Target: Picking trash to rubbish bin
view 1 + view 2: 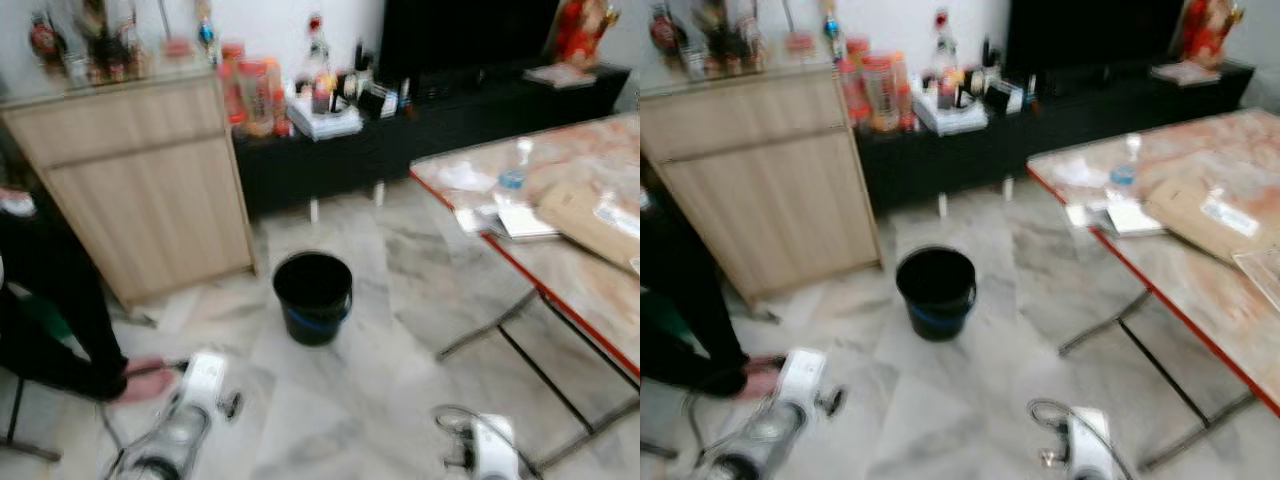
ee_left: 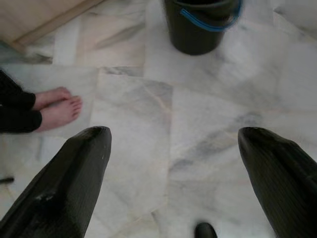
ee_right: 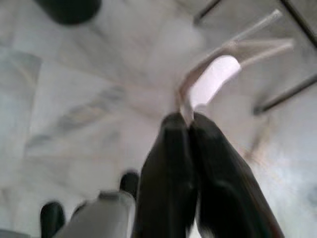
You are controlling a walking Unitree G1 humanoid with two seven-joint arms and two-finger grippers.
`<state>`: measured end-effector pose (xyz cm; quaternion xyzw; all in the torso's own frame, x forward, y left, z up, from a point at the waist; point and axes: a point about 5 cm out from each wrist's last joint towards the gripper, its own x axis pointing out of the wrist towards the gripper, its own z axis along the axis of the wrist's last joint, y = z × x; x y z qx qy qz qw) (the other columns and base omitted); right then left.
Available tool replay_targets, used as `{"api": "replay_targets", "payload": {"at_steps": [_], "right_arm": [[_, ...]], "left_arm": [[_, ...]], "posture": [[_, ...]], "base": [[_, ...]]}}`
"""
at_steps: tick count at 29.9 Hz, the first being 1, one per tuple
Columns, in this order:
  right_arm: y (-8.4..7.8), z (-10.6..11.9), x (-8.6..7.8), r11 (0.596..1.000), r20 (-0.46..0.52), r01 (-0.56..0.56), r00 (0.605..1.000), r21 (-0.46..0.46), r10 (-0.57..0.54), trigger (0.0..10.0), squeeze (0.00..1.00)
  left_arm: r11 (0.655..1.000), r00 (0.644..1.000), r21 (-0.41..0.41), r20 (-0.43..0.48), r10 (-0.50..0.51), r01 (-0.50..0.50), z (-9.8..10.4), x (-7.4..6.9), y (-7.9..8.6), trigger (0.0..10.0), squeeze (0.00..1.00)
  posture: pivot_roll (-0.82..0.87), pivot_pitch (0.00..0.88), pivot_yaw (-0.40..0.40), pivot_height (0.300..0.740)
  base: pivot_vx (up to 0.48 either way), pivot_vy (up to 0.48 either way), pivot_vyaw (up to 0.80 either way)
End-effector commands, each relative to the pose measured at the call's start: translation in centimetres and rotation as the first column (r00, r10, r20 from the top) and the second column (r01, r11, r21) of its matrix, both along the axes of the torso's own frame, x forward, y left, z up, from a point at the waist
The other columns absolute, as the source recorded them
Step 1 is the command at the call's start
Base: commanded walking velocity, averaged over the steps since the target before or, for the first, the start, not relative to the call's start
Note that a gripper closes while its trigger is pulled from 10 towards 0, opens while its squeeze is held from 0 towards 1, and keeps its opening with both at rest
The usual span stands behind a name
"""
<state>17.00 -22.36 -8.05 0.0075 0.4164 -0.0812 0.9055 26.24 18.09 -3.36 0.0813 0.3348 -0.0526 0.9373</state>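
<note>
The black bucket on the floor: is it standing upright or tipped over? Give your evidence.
Upright. The black bucket stands on the marble floor with its round mouth facing up and its blue handle hanging down.

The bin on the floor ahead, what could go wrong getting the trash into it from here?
1. The right hand pinches only an edge of the pale trash; it may slip before reaching the bin.
2. A person's feet are near the path.
3. Blurred views could spoil the aim.

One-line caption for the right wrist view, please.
Right gripper shut on a thin pale piece of trash, held above the marble floor near the table legs.
</note>
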Motion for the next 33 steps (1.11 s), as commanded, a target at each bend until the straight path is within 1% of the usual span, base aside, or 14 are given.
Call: {"api": "replay_targets", "payload": {"at_steps": [1,3,6,13,18,22,27,29,33], "right_arm": [[1.3,0.5,1.5,1.000,0.049,-0.020,0.999,0.021,0.019,10.0,0.00],[1.7,0.5,1.6,0.998,0.061,0.000,0.998,0.056,-0.003,10.0,0.00],[2.0,0.4,1.6,0.998,0.060,-0.005,0.998,0.056,0.002,10.0,0.00],[2.2,0.4,1.7,0.999,0.056,-0.027,0.998,0.040,0.025,10.0,0.00],[2.3,0.5,1.9,0.999,0.069,-0.030,0.997,0.041,0.027,10.0,0.00],[2.4,0.8,2.3,0.998,0.093,-0.023,0.995,0.057,0.018,10.0,0.00],[2.4,0.9,2.6,0.998,0.100,-0.037,0.994,0.058,0.031,10.0,0.00],[2.6,1.0,2.8,0.997,0.109,-0.058,0.993,0.059,0.052,10.0,0.00],[2.7,1.3,3.2,0.995,0.114,-0.099,0.989,0.031,0.095,10.0,0.00]], "left_arm": [[0.998,0.998,0.043,-0.032,0.055,-0.054,-0.3,-0.7,2.1,10.0,0.00],[0.998,0.998,0.040,-0.033,0.053,-0.052,-0.3,-0.7,2.0,10.0,0.00],[0.998,0.999,0.042,-0.034,0.038,-0.037,-0.3,-0.7,1.8,10.0,0.00],[0.998,0.999,0.045,-0.034,0.038,-0.037,-0.3,-0.6,2.0,10.0,0.00],[0.998,0.999,0.045,-0.032,0.039,-0.037,-0.2,-0.6,2.0,10.0,0.00],[0.998,0.999,0.047,-0.033,0.041,-0.039,-0.2,-0.6,2.1,10.0,0.00],[0.998,0.999,0.046,-0.031,0.035,-0.034,-0.2,-0.5,2.0,10.0,0.00],[0.998,0.999,0.046,-0.032,0.032,-0.030,-0.2,-0.5,2.0,10.0,0.00],[0.998,0.999,0.047,-0.031,0.030,-0.029,-0.2,-0.5,2.0,10.0,0.00]], "posture": [[0.09,0.000,0.008,0.740],[0.09,0.000,0.013,0.740],[0.09,0.000,0.018,0.740],[0.09,0.000,0.023,0.740],[0.09,0.000,0.024,0.740],[0.09,0.000,0.026,0.740],[0.09,0.000,0.027,0.740],[0.09,0.000,0.027,0.740],[0.09,0.000,0.027,0.740]], "base": [[0.480,0.000,0.80],[0.480,0.000,0.00],[0.480,0.000,0.00],[0.480,0.000,0.00],[0.480,0.000,0.70],[0.480,0.000,0.00],[0.480,0.000,0.00],[0.480,0.000,0.00],[0.480,0.000,0.00]]}}
